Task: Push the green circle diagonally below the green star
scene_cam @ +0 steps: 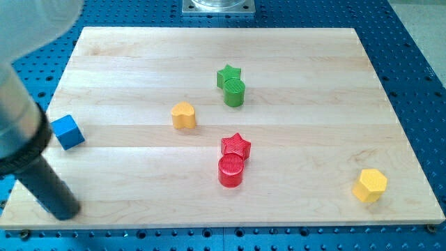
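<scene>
The green circle (235, 92) stands on the wooden board, touching the green star (227, 75) just below and to the right of it, in the upper middle of the view. My rod comes in from the view's left, and my tip (66, 211) rests near the board's bottom left corner, far from both green blocks.
A yellow heart (184, 115) lies left of centre. A red star (235, 146) touches a red circle (231, 171) below it. A blue cube (67, 132) sits at the left edge, just above my rod. A yellow hexagon (369, 185) lies at the bottom right.
</scene>
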Tool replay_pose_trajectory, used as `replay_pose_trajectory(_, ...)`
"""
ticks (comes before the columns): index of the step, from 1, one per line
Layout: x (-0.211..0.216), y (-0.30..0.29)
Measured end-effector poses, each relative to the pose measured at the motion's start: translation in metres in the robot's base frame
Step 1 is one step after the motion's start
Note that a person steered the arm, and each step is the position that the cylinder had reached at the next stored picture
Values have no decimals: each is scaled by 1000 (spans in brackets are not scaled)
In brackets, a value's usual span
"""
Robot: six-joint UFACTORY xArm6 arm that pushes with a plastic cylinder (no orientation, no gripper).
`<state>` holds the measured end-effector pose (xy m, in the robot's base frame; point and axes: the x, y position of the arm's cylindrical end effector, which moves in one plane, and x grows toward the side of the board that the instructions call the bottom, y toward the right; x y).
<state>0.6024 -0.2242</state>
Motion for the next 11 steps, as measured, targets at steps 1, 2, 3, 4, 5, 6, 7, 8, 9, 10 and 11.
replay_pose_trajectory(1, -14, -22)
replay_pose_trajectory(2, -14, 18)
replay_pose_trajectory(3, -14, 54)
replay_pose_trajectory(4, -14, 55)
replay_pose_trajectory(5, -14, 55)
replay_pose_trajectory(6, -47, 56)
replay_pose_trajectory(7, -109, 81)
replay_pose_trajectory(8, -184, 121)
replay_pose_trajectory(9, -212, 188)
replay_pose_trajectory(10, -212, 302)
replay_pose_trajectory(11, -217, 372)
